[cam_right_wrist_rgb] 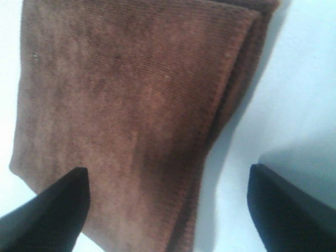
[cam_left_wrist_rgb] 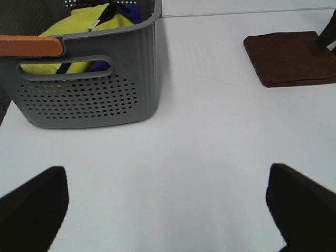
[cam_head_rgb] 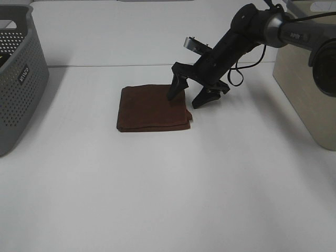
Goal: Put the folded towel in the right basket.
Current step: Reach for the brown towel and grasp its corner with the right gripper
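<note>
Towel (cam_head_rgb: pixel 149 109) not yet grasped, flat at frame centre; right gripper (cam_head_rgb: pixel 184 101) fingers spread astride its edge; lift and right basket (cam_head_rgb: pixel 299 84) drop pending.

Jaws of left gripper (cam_left_wrist_rgb: pixel 168 210) spread wide above white table (cam_left_wrist_rgb: pixel 210 136). Grey perforated basket (cam_left_wrist_rgb: pixel 89 100) holds yellow cloth (cam_left_wrist_rgb: pixel 84 29). Folded brown towel (cam_left_wrist_rgb: pixel 289 58) lies flat, well apart from basket.

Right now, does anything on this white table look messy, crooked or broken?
Nothing serious. The folded brown towel lies flat on the white table; only its layers splay slightly at the corner near the open black right gripper. The grey perforated plastic basket stands upright, holding yellow cloth.
</note>
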Robot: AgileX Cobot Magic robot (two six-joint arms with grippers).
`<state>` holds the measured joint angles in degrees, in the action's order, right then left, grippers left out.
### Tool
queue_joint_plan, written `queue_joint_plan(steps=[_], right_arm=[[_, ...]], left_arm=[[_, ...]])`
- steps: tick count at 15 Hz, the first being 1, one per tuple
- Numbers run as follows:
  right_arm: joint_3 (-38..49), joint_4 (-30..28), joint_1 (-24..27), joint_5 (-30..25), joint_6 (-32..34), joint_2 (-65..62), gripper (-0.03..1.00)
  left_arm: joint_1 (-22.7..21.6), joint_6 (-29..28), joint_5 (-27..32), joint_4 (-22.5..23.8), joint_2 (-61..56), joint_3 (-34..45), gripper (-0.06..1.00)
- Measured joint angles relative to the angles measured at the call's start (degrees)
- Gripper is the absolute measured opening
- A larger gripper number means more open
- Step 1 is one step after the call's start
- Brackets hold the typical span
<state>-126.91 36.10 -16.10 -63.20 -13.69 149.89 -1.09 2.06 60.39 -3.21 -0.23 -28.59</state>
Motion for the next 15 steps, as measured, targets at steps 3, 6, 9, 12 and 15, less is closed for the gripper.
queue_joint_plan(steps=[3, 6, 9, 12, 15], right_arm=[[0.0, -1.3, 0.0, -0.2, 0.7, 0.0, 0.79], [0.0, 1.0, 0.0, 0.3, -0.5, 0.6, 0.78], [-0.2, 6.5, 0.0, 0.9, -1.3, 1.9, 0.75], [-0.2, 10.0, 0.0, 1.0, -2.7, 3.0, 0.63], [-0.1, 10.0, 0.0, 1.2, -3.2, 4.0, 0.25]], left_arm=[[0.0, 0.0, 0.0, 0.0, 0.0, 0.0, 0.97], [0.0, 0.0, 0.0, 0.0, 0.0, 0.0, 0.97], [0.0, 0.0, 0.0, 0.0, 0.0, 0.0, 0.97], [0.0, 0.0, 0.0, 0.0, 0.0, 0.0, 0.97], [0.0, 0.0, 0.0, 0.0, 0.0, 0.0, 0.97]])
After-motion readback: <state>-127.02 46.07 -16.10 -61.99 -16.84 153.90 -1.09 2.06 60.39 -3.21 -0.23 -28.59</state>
